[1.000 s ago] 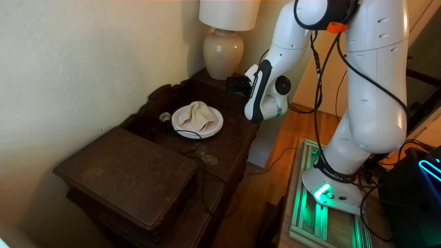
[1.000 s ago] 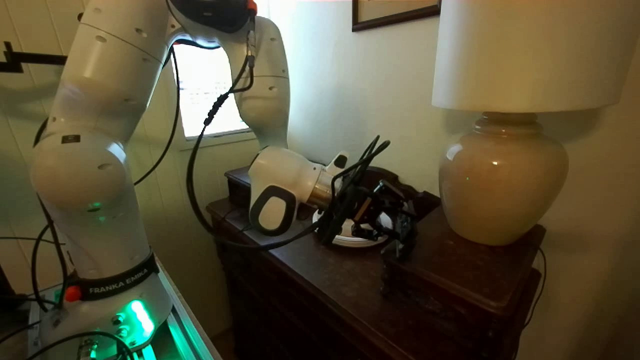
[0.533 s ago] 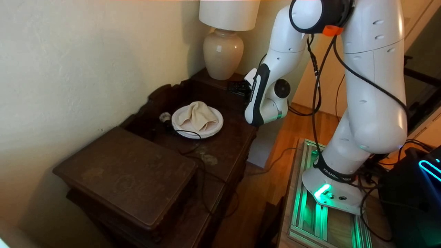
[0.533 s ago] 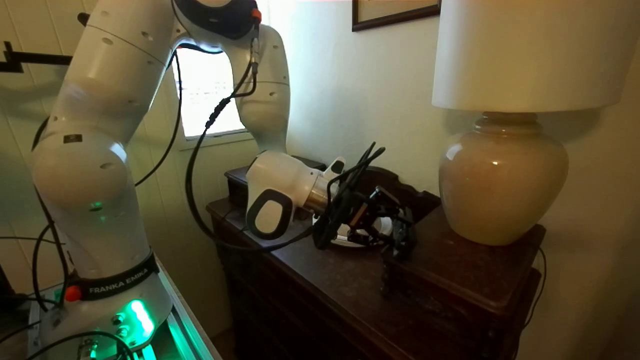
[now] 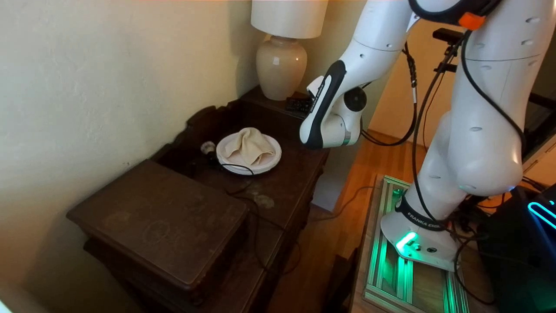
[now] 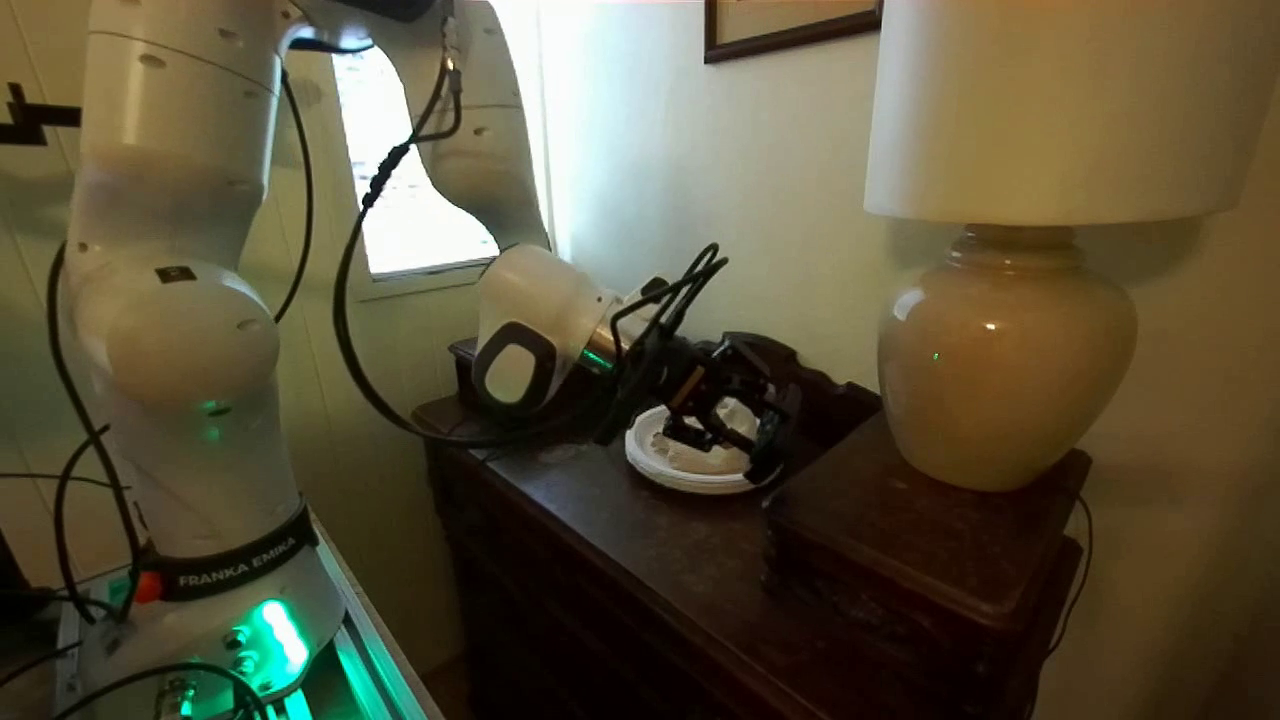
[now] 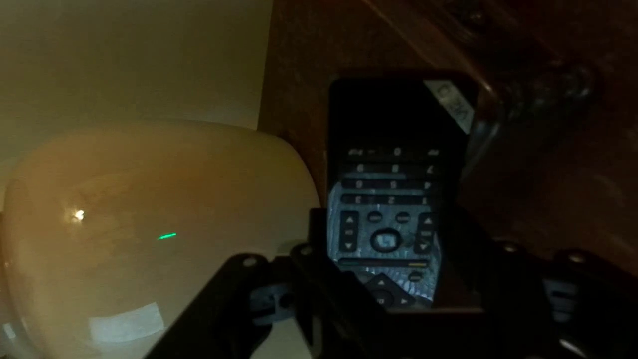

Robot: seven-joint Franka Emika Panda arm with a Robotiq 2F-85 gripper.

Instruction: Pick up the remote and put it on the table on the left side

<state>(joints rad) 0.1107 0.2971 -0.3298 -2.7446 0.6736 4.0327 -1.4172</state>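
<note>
A black remote with number keys (image 7: 394, 184) fills the middle of the wrist view. My gripper (image 7: 386, 229) has a finger against each long side of it and is closed on it. In an exterior view the remote (image 5: 299, 104) shows beside the white wrist, near the lamp base; the gripper is hidden behind the wrist there. In an exterior view my gripper (image 6: 755, 425) is above the dark dresser, in front of the plates; the remote cannot be told apart from the black fingers. The dark wooden dresser (image 5: 278, 191) has a raised block at each end.
A lamp (image 6: 1005, 370) stands on the raised end near the gripper, and also shows large in the wrist view (image 7: 164, 199). White plates with a cloth (image 5: 273, 163) sit mid-dresser. A brush (image 5: 208, 148) and black cable lie nearby. The far raised block (image 5: 156, 217) adjoins the wall.
The arm has drawn back a little. The gripper has moved away from the lamp's raised block, uncovering more of the plates. The remote has moved slightly with it.
</note>
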